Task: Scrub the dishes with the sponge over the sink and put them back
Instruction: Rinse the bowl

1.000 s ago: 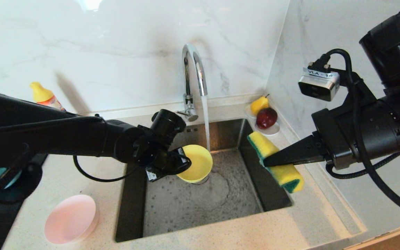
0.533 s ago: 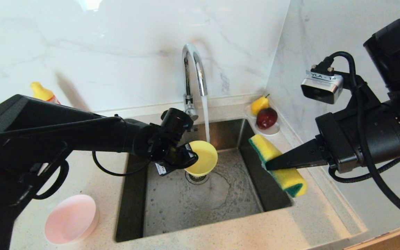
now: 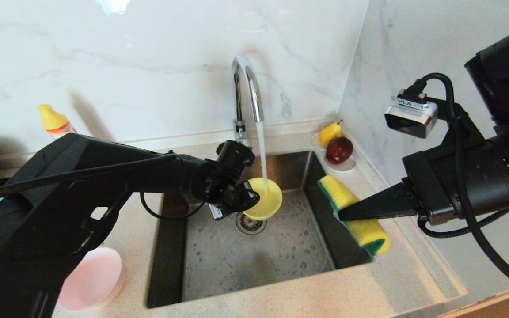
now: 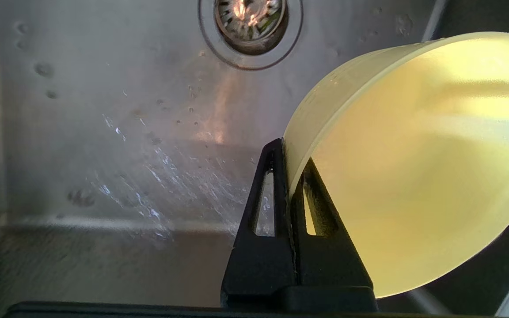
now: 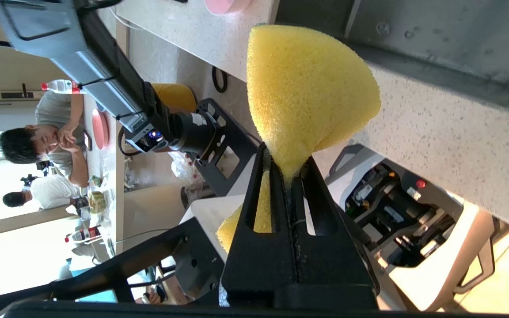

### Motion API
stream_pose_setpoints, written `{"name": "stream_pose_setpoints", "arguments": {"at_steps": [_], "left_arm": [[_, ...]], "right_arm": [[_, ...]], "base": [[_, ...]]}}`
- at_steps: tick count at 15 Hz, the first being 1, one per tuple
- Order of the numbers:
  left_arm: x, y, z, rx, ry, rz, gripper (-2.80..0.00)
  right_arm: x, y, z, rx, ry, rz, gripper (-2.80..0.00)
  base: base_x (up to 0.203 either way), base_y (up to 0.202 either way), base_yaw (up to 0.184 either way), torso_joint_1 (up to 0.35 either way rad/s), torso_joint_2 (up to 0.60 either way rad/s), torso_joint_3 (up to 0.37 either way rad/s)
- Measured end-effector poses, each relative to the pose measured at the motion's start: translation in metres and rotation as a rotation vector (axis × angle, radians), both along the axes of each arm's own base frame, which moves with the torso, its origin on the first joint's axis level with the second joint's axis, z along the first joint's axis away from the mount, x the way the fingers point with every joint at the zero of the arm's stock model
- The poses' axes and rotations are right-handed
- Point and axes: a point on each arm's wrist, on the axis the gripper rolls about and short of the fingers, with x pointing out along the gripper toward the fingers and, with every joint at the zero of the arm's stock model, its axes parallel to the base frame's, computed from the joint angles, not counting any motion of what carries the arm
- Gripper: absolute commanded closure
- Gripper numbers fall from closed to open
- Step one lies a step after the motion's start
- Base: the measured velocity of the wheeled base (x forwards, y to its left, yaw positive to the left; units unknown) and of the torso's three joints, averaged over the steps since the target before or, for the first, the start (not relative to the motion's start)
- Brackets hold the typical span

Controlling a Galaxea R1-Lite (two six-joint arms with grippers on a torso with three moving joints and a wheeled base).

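Yellow bowl (image 3: 264,198) pinched in left hand (image 3: 248,199) under tap stream (image 3: 262,152); right hand (image 3: 340,215) squeezes sponge (image 3: 352,214) beside fruit saucer (image 3: 342,165).

The bowl (image 3: 264,198) under the water is yellow. The sponge (image 3: 354,214) is yellow with a dark green side. Another bowl (image 3: 89,278) is pale pink. The sink (image 3: 254,247) is shiny grey. The surface (image 3: 281,296) is pale with tiny specks. The wall (image 3: 148,53) is white with grey streaks. A pear (image 3: 329,132) is yellow, an apple (image 3: 339,149) dark red.

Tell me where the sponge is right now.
In the head view, the sponge is on the right, pinched in the right end effector above the sink's right edge.
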Motion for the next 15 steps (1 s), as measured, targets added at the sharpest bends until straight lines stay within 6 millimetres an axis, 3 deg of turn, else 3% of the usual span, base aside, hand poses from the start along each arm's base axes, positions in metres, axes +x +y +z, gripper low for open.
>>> {"name": "stream_pose_setpoints", "arguments": {"at_steps": [5,15], "left_arm": [[0.0026,0.0085,-0.0132,0.026,0.073,0.034,0.0],[0.0036,0.0073,-0.0112,0.006,0.09,0.019,0.0]], "right_arm": [[0.0013,0.0009,-0.001,0.001,-0.001,0.0,0.0],[0.0011,0.0005,-0.0027,-0.003,0.005,-0.002,0.0]], "base": [[0.0,0.0,0.0,0.0,0.0,0.0],[0.0,0.0,0.0,0.0,0.0,0.0]]}}
